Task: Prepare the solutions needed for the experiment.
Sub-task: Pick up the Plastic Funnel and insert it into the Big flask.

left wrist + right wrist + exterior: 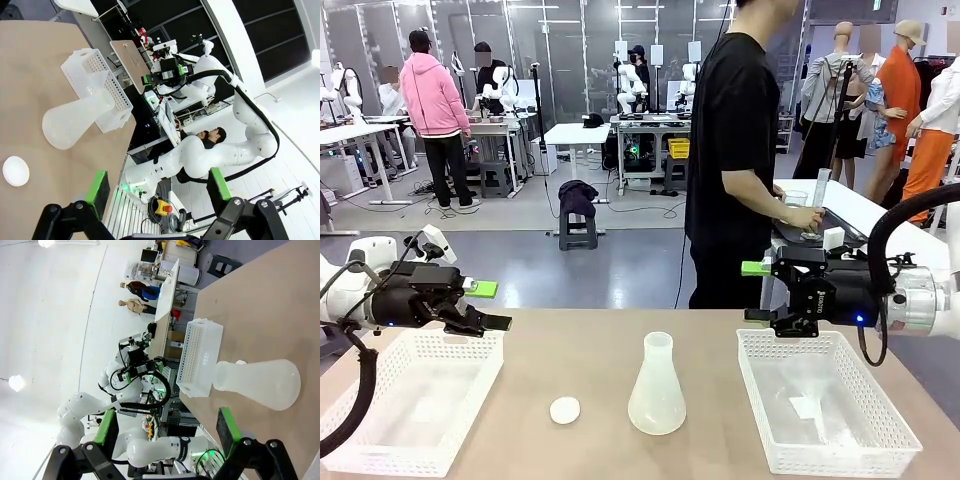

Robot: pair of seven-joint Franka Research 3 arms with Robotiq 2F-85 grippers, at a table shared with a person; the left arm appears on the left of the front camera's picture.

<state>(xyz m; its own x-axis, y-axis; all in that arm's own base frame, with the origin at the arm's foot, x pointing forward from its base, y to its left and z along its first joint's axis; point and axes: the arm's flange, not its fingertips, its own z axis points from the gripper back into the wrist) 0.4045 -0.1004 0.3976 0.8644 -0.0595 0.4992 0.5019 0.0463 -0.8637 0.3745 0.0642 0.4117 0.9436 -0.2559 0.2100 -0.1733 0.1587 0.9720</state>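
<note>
**Flask upright near mid-table; both grippers open and unloaded**

A white mesh basket sat at the near-left corner of the tabletop, and a second basket at the near-right corner. Between them, toward the near edge, a small white disc lay flat. The frosted conical flask stood upright just to its right, not touching it. The solutions inside could not be made out through the frosted wall. The left gripper hung above the left basket's far rim, fingers spread, gripping nothing. The right gripper hung above the right basket's far-left corner, likewise spread and empty. Beyond the far edge a person stood with one hand at a graduated cylinder on a side table.
</note>
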